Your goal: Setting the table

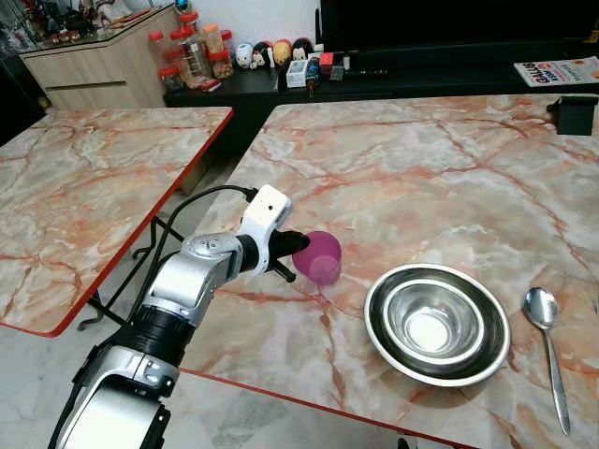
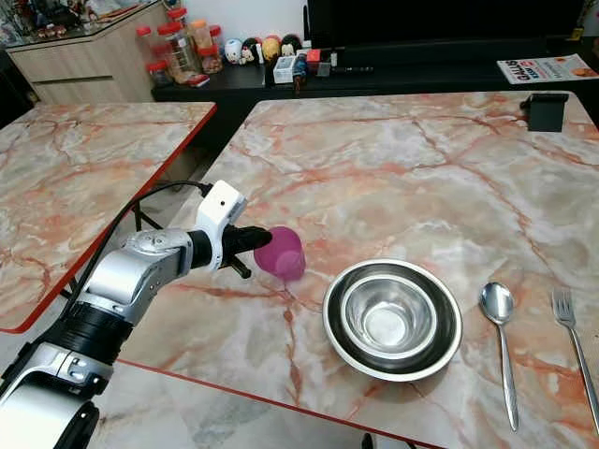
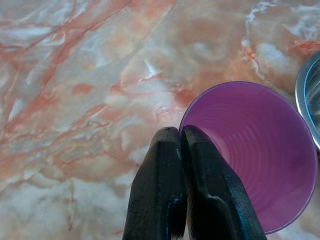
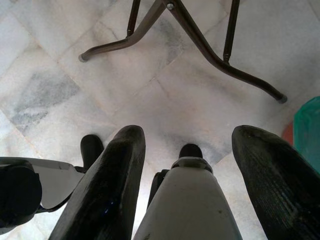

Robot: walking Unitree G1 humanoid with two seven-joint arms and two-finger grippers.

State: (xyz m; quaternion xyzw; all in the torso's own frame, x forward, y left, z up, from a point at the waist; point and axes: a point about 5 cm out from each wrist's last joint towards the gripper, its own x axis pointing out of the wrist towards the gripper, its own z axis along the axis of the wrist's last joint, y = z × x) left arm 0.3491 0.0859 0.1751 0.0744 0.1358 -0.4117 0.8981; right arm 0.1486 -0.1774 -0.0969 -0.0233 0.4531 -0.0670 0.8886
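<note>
A purple plastic cup (image 1: 319, 257) is held just above the marble table (image 1: 421, 168), tilted so its mouth faces my left wrist camera. My left gripper (image 1: 292, 245) is shut on the cup's rim (image 3: 182, 125), one finger inside and one outside. To the cup's right sits a steel bowl (image 1: 436, 322) nested in a second one. A spoon (image 1: 547, 327) lies right of the bowls and a fork (image 2: 573, 339) lies to the spoon's right. My right gripper (image 4: 187, 165) hangs idle and open over the floor.
A second marble table (image 1: 84, 187) stands to the left across a narrow gap. A black box (image 1: 573, 114) sits at the far right of the main table. A dark sideboard (image 1: 281, 79) with jars and figurines runs along the back. Table legs (image 4: 200, 45) cross the floor below.
</note>
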